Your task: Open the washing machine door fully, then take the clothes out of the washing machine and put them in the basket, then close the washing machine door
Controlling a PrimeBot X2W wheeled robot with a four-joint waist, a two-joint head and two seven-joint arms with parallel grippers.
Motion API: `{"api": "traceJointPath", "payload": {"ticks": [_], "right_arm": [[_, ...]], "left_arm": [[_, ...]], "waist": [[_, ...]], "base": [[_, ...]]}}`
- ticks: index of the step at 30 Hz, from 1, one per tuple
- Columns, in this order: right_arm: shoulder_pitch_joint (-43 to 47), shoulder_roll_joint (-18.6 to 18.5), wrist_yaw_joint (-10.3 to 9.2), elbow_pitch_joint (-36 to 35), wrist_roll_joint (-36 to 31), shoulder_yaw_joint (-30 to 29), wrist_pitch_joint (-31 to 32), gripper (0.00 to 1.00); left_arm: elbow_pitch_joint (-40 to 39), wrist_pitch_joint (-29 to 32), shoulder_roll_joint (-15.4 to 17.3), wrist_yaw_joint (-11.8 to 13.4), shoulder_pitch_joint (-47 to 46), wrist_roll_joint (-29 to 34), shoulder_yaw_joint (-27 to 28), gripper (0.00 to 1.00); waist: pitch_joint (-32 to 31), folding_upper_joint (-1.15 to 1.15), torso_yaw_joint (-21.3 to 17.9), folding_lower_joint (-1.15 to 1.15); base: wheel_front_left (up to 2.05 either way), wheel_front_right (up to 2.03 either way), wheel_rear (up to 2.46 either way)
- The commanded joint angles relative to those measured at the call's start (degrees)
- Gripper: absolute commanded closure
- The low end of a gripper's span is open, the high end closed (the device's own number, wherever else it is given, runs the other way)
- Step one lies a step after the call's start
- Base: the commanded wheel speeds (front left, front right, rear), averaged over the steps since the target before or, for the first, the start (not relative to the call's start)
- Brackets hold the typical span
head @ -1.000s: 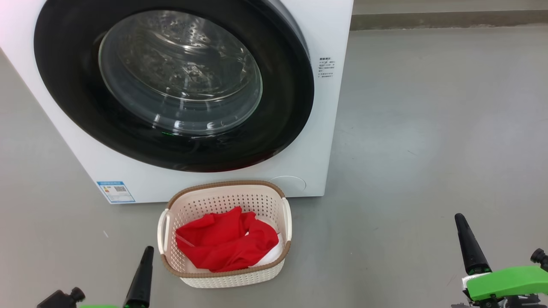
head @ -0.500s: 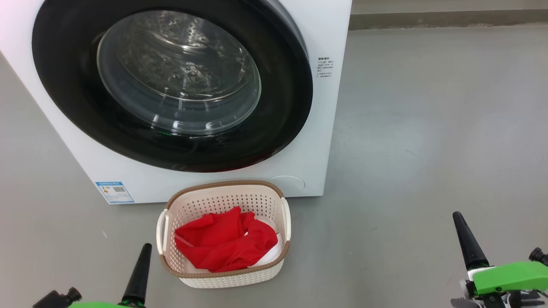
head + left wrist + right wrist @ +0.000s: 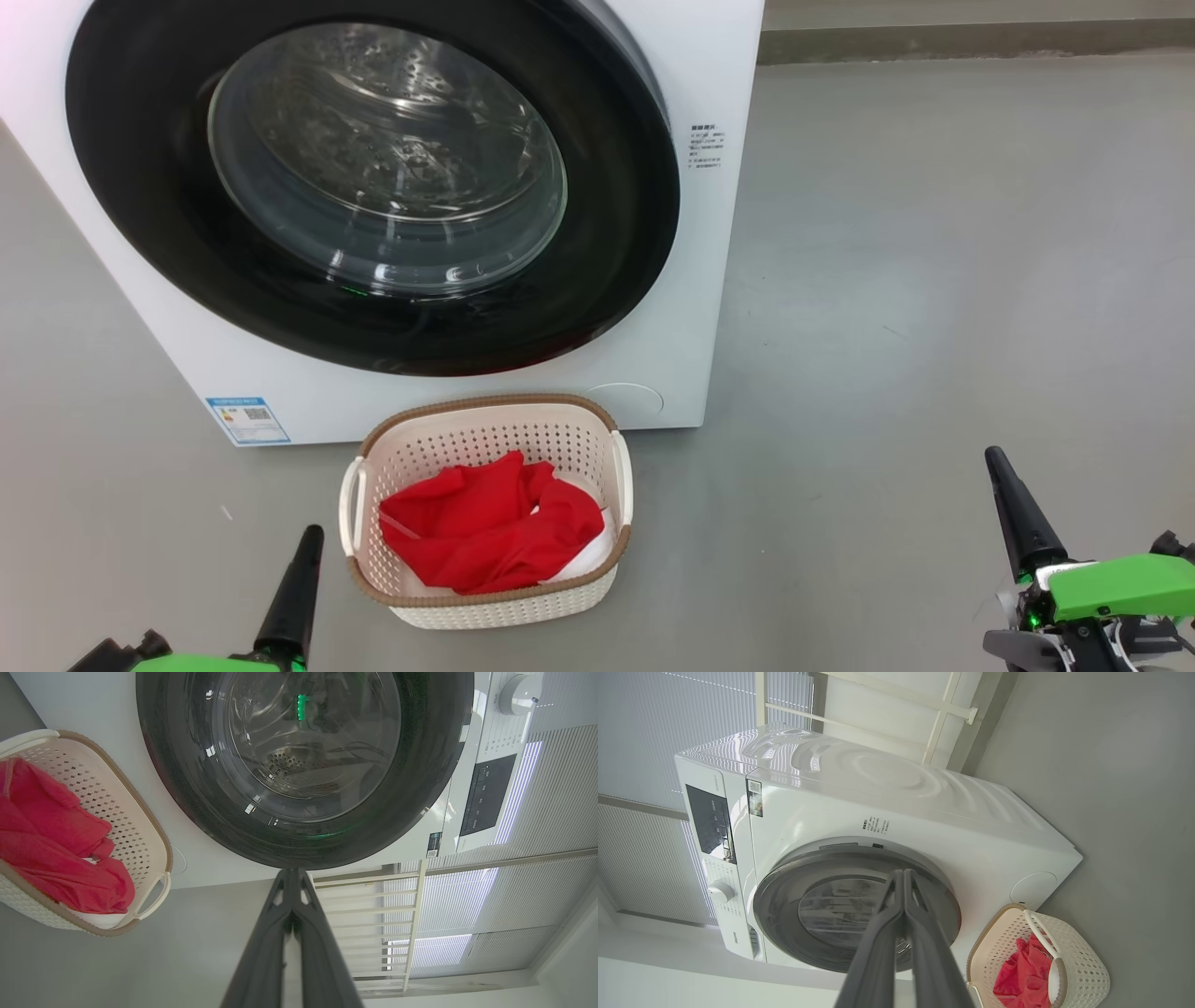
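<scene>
Two empty pinched-shut hands, left hand (image 3: 312, 534) just beside basket (image 3: 504, 607), right hand (image 3: 995, 457) well apart

Smooth grey floor (image 3: 934, 280) meets a darker skirting strip (image 3: 971, 42) at the far wall; pale slatted blinds (image 3: 537, 905) admit daylight behind a white railed frame (image 3: 364, 933).

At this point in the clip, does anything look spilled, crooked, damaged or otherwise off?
Nothing stands out. The washing machine door looks shut against the washing machine, the basket stands upright on the floor just in front of it, and the clothes lie inside the basket, with none spilled out.
</scene>
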Motion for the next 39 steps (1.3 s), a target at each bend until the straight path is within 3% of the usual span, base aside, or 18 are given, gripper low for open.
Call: {"api": "traceJointPath", "payload": {"ticks": [1,12,39], "right_arm": [[-3.36,-1.23,-0.02,-1.18,2.05,1.41,0.58,1.00],[-4.75,-1.54,-0.04,-0.10,9.29,1.66,2.22,1.00],[-4.76,-1.39,-0.04,-0.08,9.12,1.45,2.38,1.00]], "left_arm": [[-0.89,0.44,1.22,-0.94,-2.85,-2.04,2.07,1.00],[0.07,2.04,1.44,-1.57,-3.66,-9.33,2.89,1.00],[0.10,2.29,1.22,-1.58,-3.69,-9.07,3.19,1.00]], "waist": [[0.00,0.00,-0.02,0.00],[0.03,0.00,-0.17,0.00],[0.03,0.00,-0.17,0.00]], "base": [[0.00,0.00,0.00],[0.00,0.00,0.00],[0.00,0.00,0.00]]}}
